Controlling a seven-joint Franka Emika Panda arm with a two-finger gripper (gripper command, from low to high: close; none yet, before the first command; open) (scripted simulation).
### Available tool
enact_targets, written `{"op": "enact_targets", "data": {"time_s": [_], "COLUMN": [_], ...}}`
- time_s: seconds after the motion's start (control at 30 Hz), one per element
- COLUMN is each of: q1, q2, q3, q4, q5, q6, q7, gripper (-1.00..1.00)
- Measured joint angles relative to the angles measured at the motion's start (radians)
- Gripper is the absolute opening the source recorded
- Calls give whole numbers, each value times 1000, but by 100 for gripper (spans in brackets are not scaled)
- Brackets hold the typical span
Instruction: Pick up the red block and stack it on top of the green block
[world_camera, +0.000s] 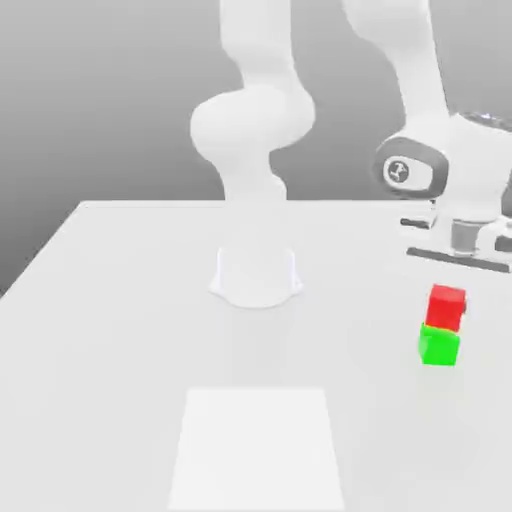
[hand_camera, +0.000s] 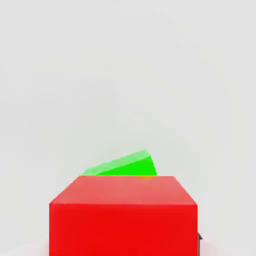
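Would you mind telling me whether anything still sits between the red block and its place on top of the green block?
Nothing visible does. The red block already rests on the green block, slightly offset from it. The hand view shows green peeking out from under the red. The gripper is above the stack, with its fingers still around the red block.

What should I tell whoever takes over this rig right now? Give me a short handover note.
Gripper: the hand is above the stack in the exterior view; whether the fingers are open cannot be told.
Blocks: the red block sits on top of the green block, near the table's edge at the exterior view's right. The hand view shows them turned relative to each other.
Done: red appears stacked on green.
Left: confirm release, retract the arm.
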Motion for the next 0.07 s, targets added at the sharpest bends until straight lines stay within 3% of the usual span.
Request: {"op": "enact_targets", "data": {"time_s": [0.07], "q1": [0], "q2": [0], "q3": [0], "q4": [0], "q5": [0], "q6": [0], "q7": [0], "gripper": [100]}}
